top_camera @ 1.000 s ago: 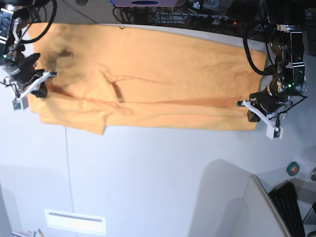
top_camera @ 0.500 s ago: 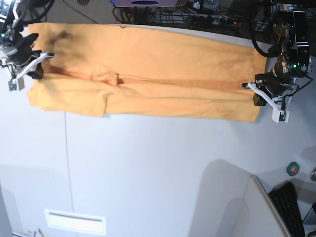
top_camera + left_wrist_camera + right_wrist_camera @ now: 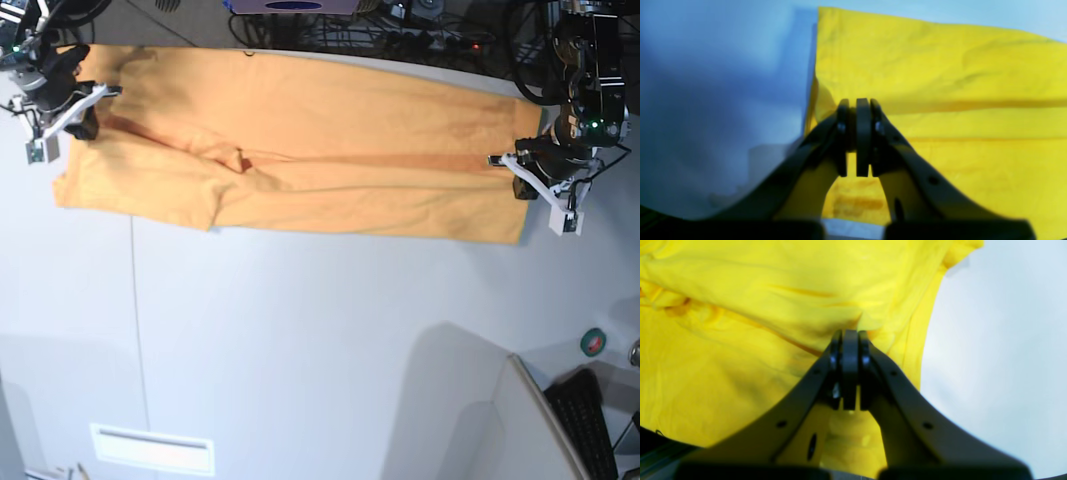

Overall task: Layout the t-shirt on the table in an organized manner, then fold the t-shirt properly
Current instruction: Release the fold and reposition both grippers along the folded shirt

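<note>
Both arms have moved up the base view, toward the robot's side, since the earliest frame, and the shirt's lower edge has gone up with them, leaving more of the bench (image 3: 300,330) bare below it. The t-shirt (image 3: 330,100), orange-yellow, lies across the upper part of the bench in a wide band, with a flap folded along its lower side. A long crease runs between the flap and the rest of the cloth, and a small bunched wrinkle stands on the left of the base view, near the right arm. Below that wrinkle the lower edge dips, then runs fairly straight toward the other end. At the right end of the base view, the left tool (image 3: 857,136) is closed on the cloth at the crease, close to the shirt's side edge; its wrist view shows the fabric lying fairly smooth beyond the tips. At the opposite end, the right tool (image 3: 850,370) is closed too, its tips at the fold near the other side edge, where the cloth gathers up to them. Lower down in the base view, a white rectangular piece (image 3: 152,450) sits near the thin dark seam (image 3: 138,330) of the bench. Toward the lower right are a green round item (image 3: 593,342) and a black object (image 3: 583,415) beside a pale raised edge (image 3: 540,420).
</note>
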`<state>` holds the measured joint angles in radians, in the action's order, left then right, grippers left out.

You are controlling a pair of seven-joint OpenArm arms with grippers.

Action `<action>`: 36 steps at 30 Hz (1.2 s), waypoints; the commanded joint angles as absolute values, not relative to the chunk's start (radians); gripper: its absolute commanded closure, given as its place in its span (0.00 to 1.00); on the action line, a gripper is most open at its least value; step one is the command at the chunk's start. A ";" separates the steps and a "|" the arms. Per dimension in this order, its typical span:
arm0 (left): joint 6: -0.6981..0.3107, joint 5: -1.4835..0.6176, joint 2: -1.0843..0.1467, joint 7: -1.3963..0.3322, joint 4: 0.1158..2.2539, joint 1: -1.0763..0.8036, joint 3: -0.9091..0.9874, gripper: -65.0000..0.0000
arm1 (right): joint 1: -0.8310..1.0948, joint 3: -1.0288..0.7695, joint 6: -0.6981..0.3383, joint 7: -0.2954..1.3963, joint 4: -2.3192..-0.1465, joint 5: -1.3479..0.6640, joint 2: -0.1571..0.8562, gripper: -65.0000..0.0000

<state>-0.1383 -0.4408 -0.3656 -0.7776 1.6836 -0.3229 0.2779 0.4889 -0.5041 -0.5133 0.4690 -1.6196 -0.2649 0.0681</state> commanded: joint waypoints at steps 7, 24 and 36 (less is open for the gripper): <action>-0.137 -0.435 -0.381 -0.768 1.641 -0.320 0.283 1.00 | 0.495 -0.509 -0.516 0.453 -1.632 -0.275 0.074 1.00; -0.136 -0.446 -0.375 -0.831 1.715 -0.348 0.484 0.45 | 0.549 -0.507 -0.516 0.449 -1.751 -0.280 0.071 0.57; -0.136 -0.437 -0.259 -0.831 1.741 -0.357 0.654 1.00 | 0.283 -0.228 -0.507 0.544 -1.560 -0.274 0.044 1.00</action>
<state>-0.1349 -0.4324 -0.2455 -0.8455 1.7298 -0.3569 0.6479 0.2935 -0.2256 -0.5064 0.5728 -1.5391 -0.2592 0.0360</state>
